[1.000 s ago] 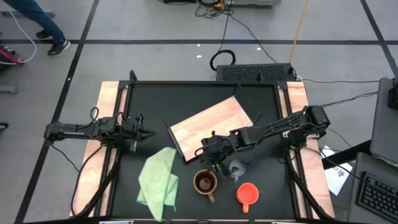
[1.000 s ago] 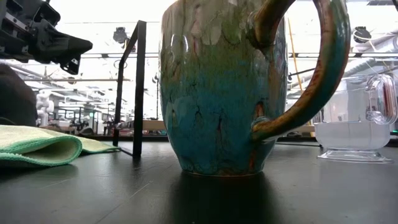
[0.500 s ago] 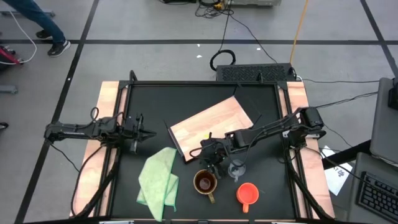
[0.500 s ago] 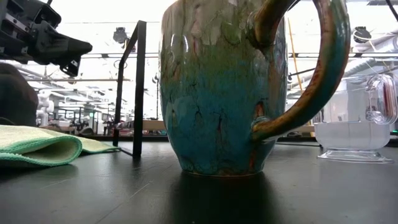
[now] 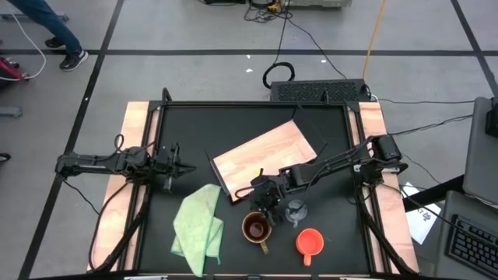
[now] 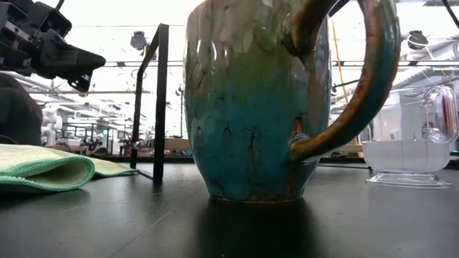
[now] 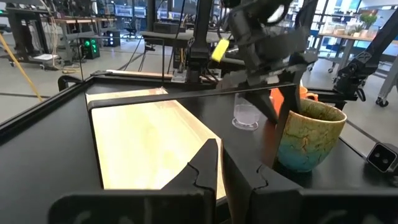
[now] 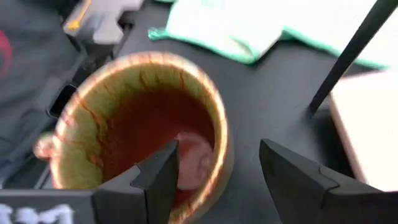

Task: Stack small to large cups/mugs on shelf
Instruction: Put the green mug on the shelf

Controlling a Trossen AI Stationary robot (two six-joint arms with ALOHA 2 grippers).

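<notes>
Brown mug (image 5: 256, 228), right tool (image 5: 267, 204) now nearer

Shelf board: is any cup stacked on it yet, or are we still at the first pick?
Still the first pick. The shelf carries no cups; the brown mug, glass cup and orange-red mug all stand on the table. In hand: the right hand is open, poised over the brown mug's rim, one finger above its inside. The left hand waits shut. All stacking remains.

No text, label, brand, number or sign can be read anywhere in these views.
</notes>
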